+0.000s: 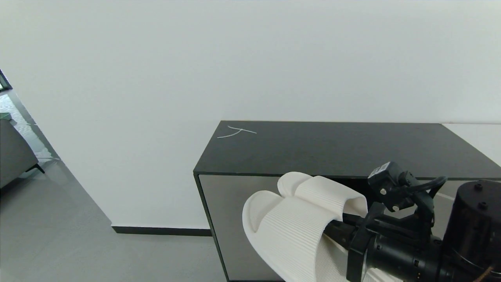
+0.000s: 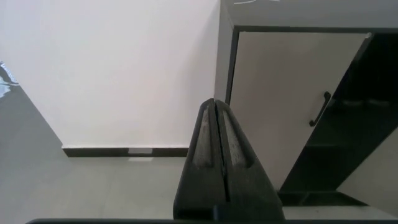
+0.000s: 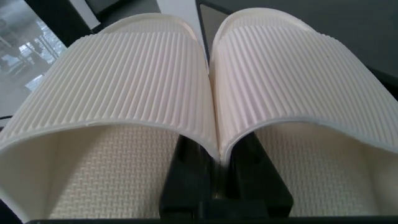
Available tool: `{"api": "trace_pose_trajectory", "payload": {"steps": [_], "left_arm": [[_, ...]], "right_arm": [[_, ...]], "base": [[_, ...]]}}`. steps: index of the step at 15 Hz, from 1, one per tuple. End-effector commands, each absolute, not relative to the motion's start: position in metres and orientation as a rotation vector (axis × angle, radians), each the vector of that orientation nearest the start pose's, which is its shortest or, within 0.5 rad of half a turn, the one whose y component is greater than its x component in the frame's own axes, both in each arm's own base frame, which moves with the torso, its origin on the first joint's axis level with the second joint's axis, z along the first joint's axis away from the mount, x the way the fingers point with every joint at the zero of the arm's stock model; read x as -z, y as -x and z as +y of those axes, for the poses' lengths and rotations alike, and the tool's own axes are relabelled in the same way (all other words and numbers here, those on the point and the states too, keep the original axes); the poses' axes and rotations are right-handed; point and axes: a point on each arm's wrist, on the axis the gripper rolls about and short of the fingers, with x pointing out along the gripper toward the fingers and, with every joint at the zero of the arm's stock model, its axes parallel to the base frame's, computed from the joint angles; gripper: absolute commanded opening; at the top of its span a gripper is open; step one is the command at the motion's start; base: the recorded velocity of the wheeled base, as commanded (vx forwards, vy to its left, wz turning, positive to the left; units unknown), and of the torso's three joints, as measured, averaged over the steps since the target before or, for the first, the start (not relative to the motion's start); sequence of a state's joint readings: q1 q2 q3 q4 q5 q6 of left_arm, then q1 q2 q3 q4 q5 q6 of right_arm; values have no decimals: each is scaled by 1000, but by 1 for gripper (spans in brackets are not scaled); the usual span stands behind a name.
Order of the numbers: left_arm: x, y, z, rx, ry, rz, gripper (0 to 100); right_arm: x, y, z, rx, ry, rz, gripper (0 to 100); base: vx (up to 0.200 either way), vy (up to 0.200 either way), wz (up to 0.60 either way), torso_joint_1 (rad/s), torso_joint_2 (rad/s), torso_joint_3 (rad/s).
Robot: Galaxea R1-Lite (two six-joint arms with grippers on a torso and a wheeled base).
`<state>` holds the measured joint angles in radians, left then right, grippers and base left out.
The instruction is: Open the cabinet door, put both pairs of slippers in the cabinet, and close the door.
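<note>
as right gripper (image 1: pixel 337 231) clamps their inner edges, slippers (image 1: pixel 289 229) jut beyond it.

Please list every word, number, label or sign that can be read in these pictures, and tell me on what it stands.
No text can be read.
On the cabinet top, a white mark: a chalk-like scrawl, not a clear letter.
On the wrist camera, a small label: too small to read.
On the slippers: ribs only, no print visible.
</note>
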<state>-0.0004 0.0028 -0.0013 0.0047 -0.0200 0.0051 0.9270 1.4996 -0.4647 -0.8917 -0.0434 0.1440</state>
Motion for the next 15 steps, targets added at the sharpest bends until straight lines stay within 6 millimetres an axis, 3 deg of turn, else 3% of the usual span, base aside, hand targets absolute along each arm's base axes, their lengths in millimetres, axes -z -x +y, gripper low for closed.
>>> {"api": "trace_pose_trajectory", "payload": {"steps": [1,15], "left_arm": [[-76,23,0,21,-5,6,0],[-75,23,0,21,-5,8,0]], "right_arm": [[-173,-141,187,-872,-66,194,0],[-170,-141,186,-871,-60,205,0]], "base": [[0,0,0,-193,408,222],[0,0,0,-237,530,290]]}}
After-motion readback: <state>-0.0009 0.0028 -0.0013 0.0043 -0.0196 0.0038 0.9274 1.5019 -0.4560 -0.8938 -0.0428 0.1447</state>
